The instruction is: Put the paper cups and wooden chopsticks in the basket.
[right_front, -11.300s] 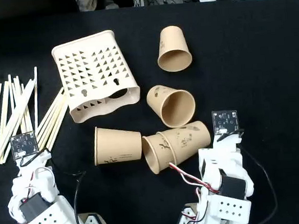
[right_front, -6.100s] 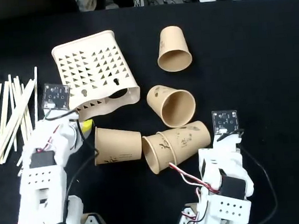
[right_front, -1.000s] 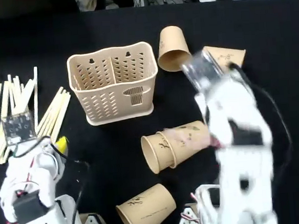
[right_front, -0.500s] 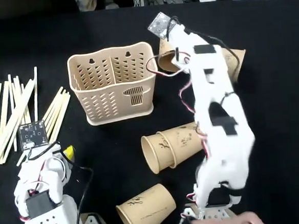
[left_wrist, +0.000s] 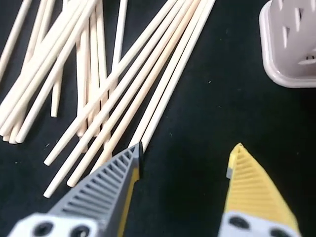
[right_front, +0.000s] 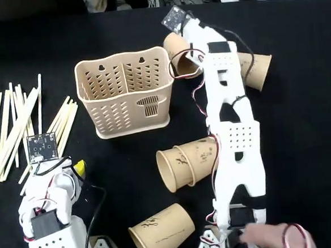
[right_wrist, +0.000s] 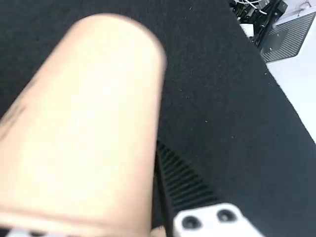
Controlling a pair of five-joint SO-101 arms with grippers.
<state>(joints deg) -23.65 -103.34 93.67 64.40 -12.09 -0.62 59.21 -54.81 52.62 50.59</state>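
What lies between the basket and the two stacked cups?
Nothing; in the high view the stretch between the basket and the stacked cups is bare black tablecloth.

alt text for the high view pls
The right arm stretches across the black table, right gripper at a paper cup beside the upright basket. Wooden chopsticks lie scattered left of the basket, near the open left gripper. Nested cups lie mid-table, a third cup near the arm bases, a fourth cup far right.

Even, bright light from above. Black cloth (right_front: 301,120) swallows shadows. My right arm (right_front: 235,147) glares white. Cup (right_wrist: 84,128) close against my right wrist lens washed pale. Basket (right_front: 125,112) lit evenly.
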